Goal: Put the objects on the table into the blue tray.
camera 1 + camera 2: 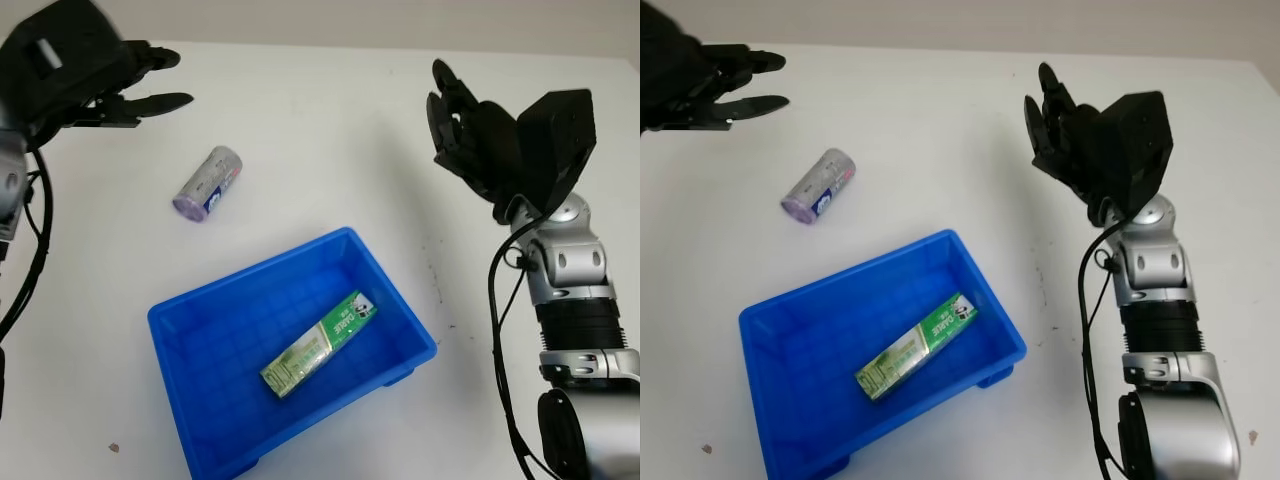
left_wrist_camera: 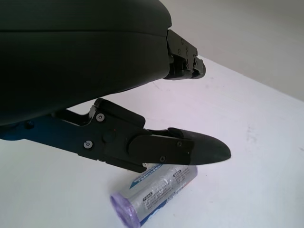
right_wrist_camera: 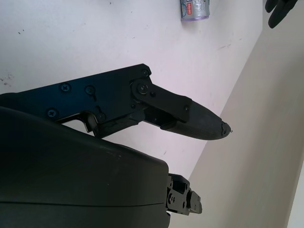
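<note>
Blue tray (image 1: 178, 325) already holds the green box (image 1: 320, 343); the can (image 1: 209, 183) lies beyond it, so bring your empty, open left hand (image 1: 118, 84) down over it while the open right hand (image 1: 462, 120) hangs aside.

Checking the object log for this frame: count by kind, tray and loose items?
Blue tray: 1
Green box, lying inside the tray: 1
Silver-purple cylindrical packet, on the table outside the tray: 1
Total: 3 things, 1 still to be put in.
</note>
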`<control>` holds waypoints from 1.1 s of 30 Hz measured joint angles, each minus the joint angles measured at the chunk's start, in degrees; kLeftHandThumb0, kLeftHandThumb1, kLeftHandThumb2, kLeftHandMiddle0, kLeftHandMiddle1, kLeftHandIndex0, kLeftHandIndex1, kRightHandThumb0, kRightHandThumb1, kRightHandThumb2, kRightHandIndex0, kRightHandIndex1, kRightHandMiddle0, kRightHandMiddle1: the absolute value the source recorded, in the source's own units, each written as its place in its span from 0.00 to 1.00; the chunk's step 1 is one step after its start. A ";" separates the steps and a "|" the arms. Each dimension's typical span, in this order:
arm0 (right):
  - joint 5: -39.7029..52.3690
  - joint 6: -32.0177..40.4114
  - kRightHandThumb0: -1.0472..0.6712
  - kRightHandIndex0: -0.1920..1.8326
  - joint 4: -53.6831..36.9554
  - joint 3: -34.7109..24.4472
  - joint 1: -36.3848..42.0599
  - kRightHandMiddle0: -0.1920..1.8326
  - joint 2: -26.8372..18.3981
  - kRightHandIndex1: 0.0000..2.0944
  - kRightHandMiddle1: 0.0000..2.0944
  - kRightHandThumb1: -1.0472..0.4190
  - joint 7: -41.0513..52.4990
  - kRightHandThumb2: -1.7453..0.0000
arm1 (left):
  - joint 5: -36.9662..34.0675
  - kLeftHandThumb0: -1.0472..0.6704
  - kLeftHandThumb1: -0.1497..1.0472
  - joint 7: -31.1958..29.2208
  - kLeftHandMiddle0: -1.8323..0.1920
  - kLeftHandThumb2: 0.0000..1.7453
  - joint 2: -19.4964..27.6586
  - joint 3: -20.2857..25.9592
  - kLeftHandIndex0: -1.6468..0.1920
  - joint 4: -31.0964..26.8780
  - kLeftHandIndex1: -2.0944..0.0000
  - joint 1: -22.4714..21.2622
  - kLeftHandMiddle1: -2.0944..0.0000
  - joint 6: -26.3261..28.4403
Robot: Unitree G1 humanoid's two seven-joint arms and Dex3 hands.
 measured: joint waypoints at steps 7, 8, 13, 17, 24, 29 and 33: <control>0.37 0.39 0.26 0.00 -0.41 -0.12 0.03 0.00 0.04 0.00 0.00 0.00 0.10 0.56 | 1.49 0.32 0.94 -1.00 0.86 0.02 0.64 -0.14 1.00 7.23 1.00 -0.74 0.79 -19.48; 0.41 0.39 0.26 0.00 -0.43 -0.14 0.06 0.00 0.04 0.00 0.00 0.00 0.14 0.56 | 3.21 0.34 0.93 -1.09 0.93 0.02 1.69 -0.92 1.00 8.89 1.00 -1.16 0.89 -24.33; 0.55 0.76 0.25 0.00 -0.40 -0.25 0.22 0.00 0.02 0.00 0.00 0.00 0.37 0.57 | 25.31 0.37 0.88 12.66 1.00 0.02 9.52 -10.06 1.00 15.87 1.00 -6.48 1.00 -52.51; 0.58 1.74 0.28 0.00 -0.46 -0.28 0.33 0.00 0.01 0.00 0.00 0.00 0.39 0.56 | 44.78 0.42 0.96 30.01 0.97 0.05 13.39 -18.12 0.97 20.80 0.98 -14.20 0.98 -66.22; 1.07 1.72 0.28 0.00 -0.43 -0.33 0.33 0.00 0.00 0.00 0.00 0.00 1.29 0.56 | 71.26 0.56 1.00 64.95 0.99 0.14 13.85 -32.38 0.98 30.28 0.98 -24.30 0.98 -68.51; 1.09 1.71 0.28 0.00 -0.30 -0.35 0.35 0.00 0.00 0.00 0.00 0.00 1.00 0.56 | 83.29 0.54 1.00 84.26 0.95 0.07 11.41 -42.46 0.95 38.19 0.97 -30.89 0.97 -63.62; 1.25 1.60 0.28 0.00 0.17 -0.35 0.34 0.00 0.00 0.00 0.00 0.00 1.13 0.56 | 86.50 0.50 1.00 91.32 0.97 0.13 8.33 -47.73 0.97 44.81 0.98 -33.98 0.98 -61.00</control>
